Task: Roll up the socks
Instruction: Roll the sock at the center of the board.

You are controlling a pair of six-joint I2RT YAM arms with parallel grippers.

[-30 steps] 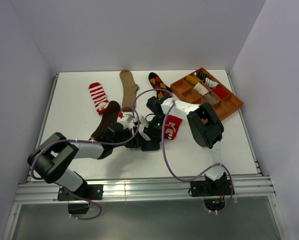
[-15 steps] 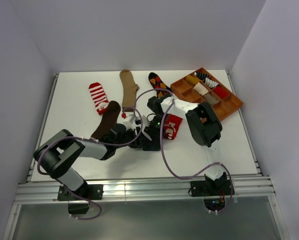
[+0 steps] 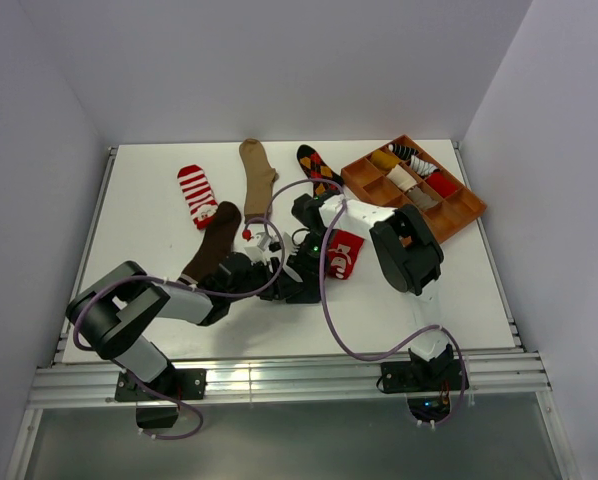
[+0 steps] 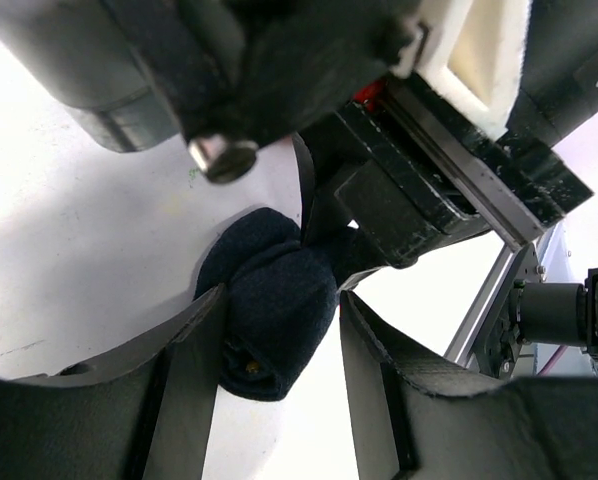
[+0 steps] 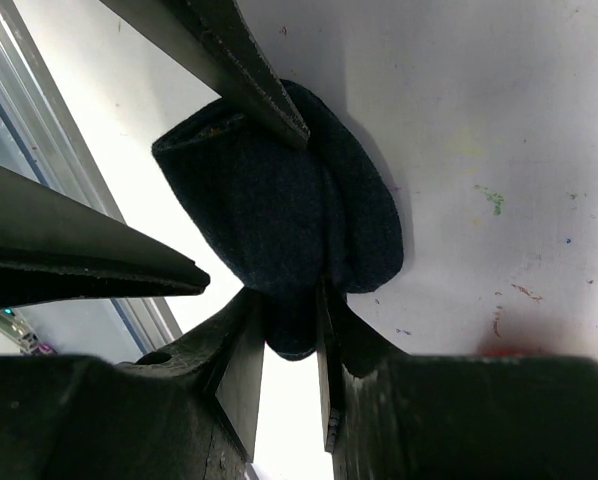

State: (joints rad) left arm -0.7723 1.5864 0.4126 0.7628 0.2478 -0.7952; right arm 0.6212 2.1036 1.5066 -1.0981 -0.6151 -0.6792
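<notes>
- Navy fabric fills both wrist views: the navy sock [image 4: 269, 335] lies bunched into a rounded roll on the white table [image 4: 59, 250], and only these close cameras show it to you.
- From the top camera you cannot see that roll. The two arms meet nose to nose at mid-table, just left of the red sock [image 3: 346, 252], and their bodies cover it.
- Your left wrist view shows the left gripper [image 4: 282, 298] astride the roll, with a finger along each flank.
- The right wrist view adds what that one misses. One left finger lies across the roll and the other stands off it with bright table between, so the left gripper is released, not clamped.
- That same view shows the right gripper [image 5: 289, 300] pinched tight on a fold at the roll's near end.
- The top camera alone gives you the other socks, all lying flat, most of them at the far side. The red-white striped sock [image 3: 197, 195] is on the left, with the dark brown sock [image 3: 212, 243] just nearer than it. The tan sock [image 3: 257, 172] is in the middle and the black argyle sock [image 3: 319, 168] beside the tray.
- The wooden tray [image 3: 467, 207] sits aslant at the far right corner.
- Its compartments hold rolled bundles: a mustard bundle [image 3: 383, 158], a black-and-white striped bundle [image 3: 409, 152], a pale bundle [image 3: 401, 177] and a red bundle [image 3: 440, 183].
</notes>
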